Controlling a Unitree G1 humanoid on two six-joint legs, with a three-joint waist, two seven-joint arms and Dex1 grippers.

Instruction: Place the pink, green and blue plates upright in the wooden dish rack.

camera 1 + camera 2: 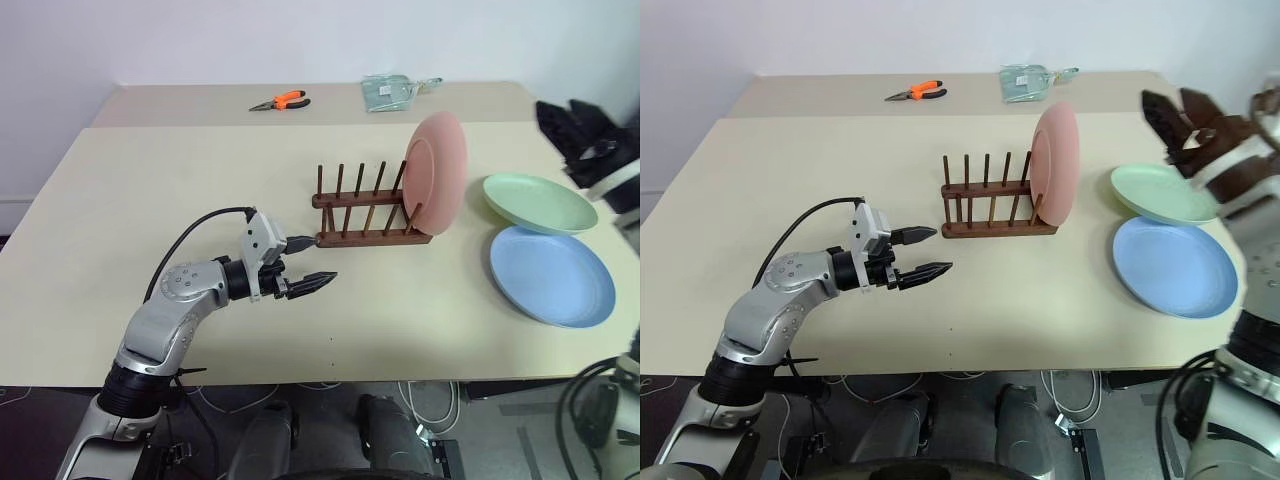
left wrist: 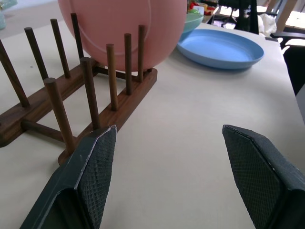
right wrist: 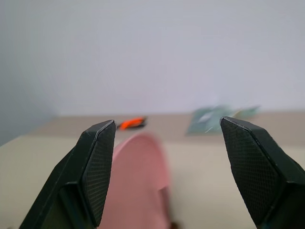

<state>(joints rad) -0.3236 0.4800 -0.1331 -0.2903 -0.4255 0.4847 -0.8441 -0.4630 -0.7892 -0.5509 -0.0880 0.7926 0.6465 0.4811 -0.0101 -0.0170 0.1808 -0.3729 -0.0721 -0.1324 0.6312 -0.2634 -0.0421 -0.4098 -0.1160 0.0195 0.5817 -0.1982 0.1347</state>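
Observation:
The pink plate stands upright in the right end slot of the wooden dish rack. Right of the rack, the green plate lies flat on the table, with the blue plate flat in front of it. My left gripper hovers low over the table just left of the rack, open and empty; from its wrist the gripper faces the rack's pegs. My right gripper is raised above the green plate, right of the pink plate, open with nothing between its fingers.
Orange-handled pliers and a clear plastic packet lie on the far table. The rack's left slots hold nothing. The beige tabletop stretches bare to the left; its front edge runs close below my left arm.

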